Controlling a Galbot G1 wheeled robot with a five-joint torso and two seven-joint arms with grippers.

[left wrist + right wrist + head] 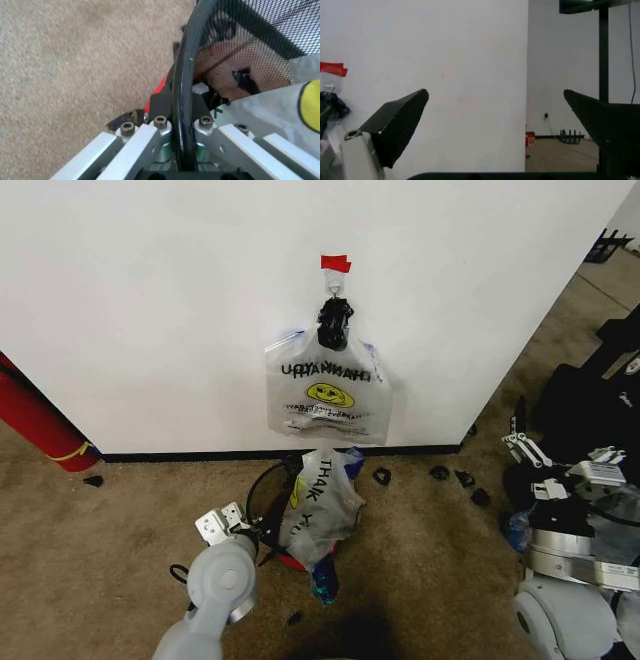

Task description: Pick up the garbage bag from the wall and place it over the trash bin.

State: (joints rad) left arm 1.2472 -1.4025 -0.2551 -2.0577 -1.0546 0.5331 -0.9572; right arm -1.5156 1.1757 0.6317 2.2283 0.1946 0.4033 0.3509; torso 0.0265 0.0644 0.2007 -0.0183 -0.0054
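Black mesh bin: trash bin point(268, 498) is on the brown carpet point(120, 510), just in front of the wall point(150, 310); red base band is showing under it.
Garbage bag: thin whitish garbage bag point(320, 505) with THANK YOU lettering and a yellow smiley is lying draped over the bin's right side, crumpled, its lower end touching the carpet. Not spread over the rim.
Left gripper: left gripper point(222, 525) is sitting low at the bin's left rim. Left wrist view is showing the black rim wire point(181, 97) running straight between the two fingers point(142, 148); the claw is clamping on the rim. Bag edge with the yellow patch point(311, 107) is lying just beside it.
Right gripper: right gripper point(512, 123) is hanging raised at the robot's right side, well apart from the bin, facing the wall. Jaws are standing wide apart, holding nothing.
Wall hook: red tape point(335, 263) is sticking above a small metal hook point(335, 283); a flat bundle of like bags point(325, 395) is hanging from it by a black clip point(333, 323).
Other: red cylinder point(35, 425) is leaning at the wall's left end; small black bits point(455, 477) are lying along the baseboard.
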